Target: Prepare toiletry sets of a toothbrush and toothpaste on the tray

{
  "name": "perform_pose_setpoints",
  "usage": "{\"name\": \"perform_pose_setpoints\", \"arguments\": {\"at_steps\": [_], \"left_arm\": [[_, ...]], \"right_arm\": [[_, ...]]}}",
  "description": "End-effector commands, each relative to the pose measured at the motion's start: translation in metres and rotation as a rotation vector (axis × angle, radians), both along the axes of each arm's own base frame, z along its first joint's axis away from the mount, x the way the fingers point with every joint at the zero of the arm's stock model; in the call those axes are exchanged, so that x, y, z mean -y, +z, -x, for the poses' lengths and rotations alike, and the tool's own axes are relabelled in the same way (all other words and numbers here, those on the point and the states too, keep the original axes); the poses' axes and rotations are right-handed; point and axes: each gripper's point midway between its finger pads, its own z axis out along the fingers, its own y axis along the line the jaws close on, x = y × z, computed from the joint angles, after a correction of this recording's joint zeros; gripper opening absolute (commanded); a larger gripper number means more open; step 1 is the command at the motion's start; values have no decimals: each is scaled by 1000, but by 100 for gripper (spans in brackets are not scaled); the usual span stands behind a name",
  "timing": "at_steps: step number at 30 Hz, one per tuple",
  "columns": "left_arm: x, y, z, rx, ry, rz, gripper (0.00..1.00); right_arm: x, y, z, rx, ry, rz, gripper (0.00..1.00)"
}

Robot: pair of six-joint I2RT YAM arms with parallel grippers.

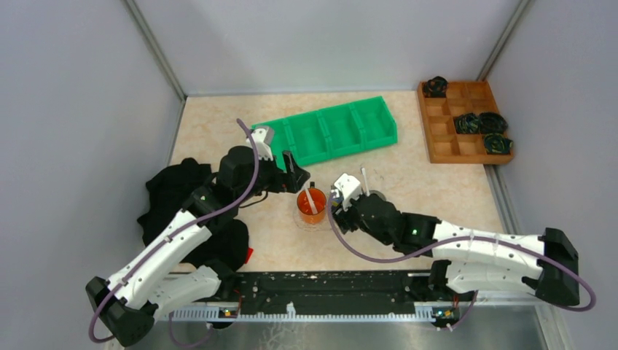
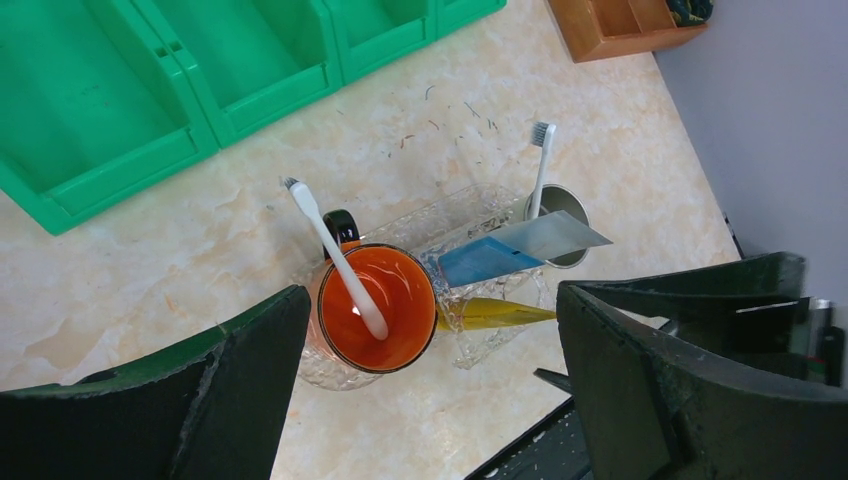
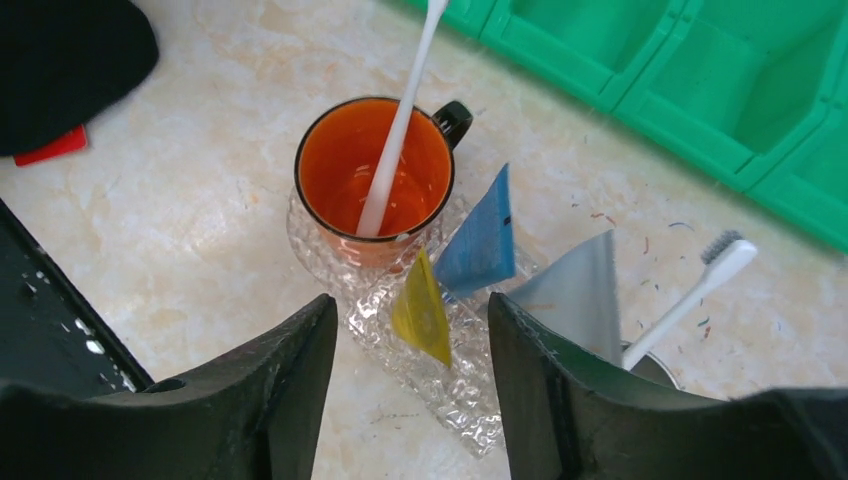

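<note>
The clear tray (image 2: 468, 213) holds an orange mug (image 2: 378, 307) at one end and a steel cup (image 2: 557, 205) at the other. One white toothbrush (image 2: 335, 255) stands in the mug and a second toothbrush (image 2: 541, 160) in the steel cup. A blue toothpaste tube (image 2: 480, 262), a yellow tube (image 2: 495, 315) and a grey tube (image 2: 550, 238) stand tilted between the cups; what holds them is unclear. My left gripper (image 2: 430, 390) is open and empty above the mug's near side. My right gripper (image 3: 412, 400) is open and empty, just short of the yellow tube (image 3: 420, 310).
A green compartmented bin (image 1: 331, 131) lies behind the tray. A brown wooden box (image 1: 463, 122) with dark rolled items stands at the back right. A black cloth (image 1: 175, 197) lies at the left. A black rail (image 1: 328, 286) runs along the near edge.
</note>
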Motion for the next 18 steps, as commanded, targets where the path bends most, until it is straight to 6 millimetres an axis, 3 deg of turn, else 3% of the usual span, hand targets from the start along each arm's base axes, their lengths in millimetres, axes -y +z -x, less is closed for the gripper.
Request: {"name": "perform_pose_setpoints", "arguments": {"at_steps": [1, 4, 7, 13, 18], "left_arm": [[0, 9, 3, 20, -21, 5, 99], [-2, 10, 6, 22, -27, 7, 99], [-5, 3, 11, 8, -28, -1, 99], [-4, -25, 40, -77, -120, 13, 99], [-1, -9, 77, -71, -224, 153, 99]], "right_arm": [[9, 73, -1, 54, -49, -163, 59], [31, 102, 0, 62, -110, -210, 63], [57, 113, 2, 34, -190, -227, 65], [95, 103, 19, -104, -298, -304, 71], [130, 91, 31, -178, -377, -396, 74]]}}
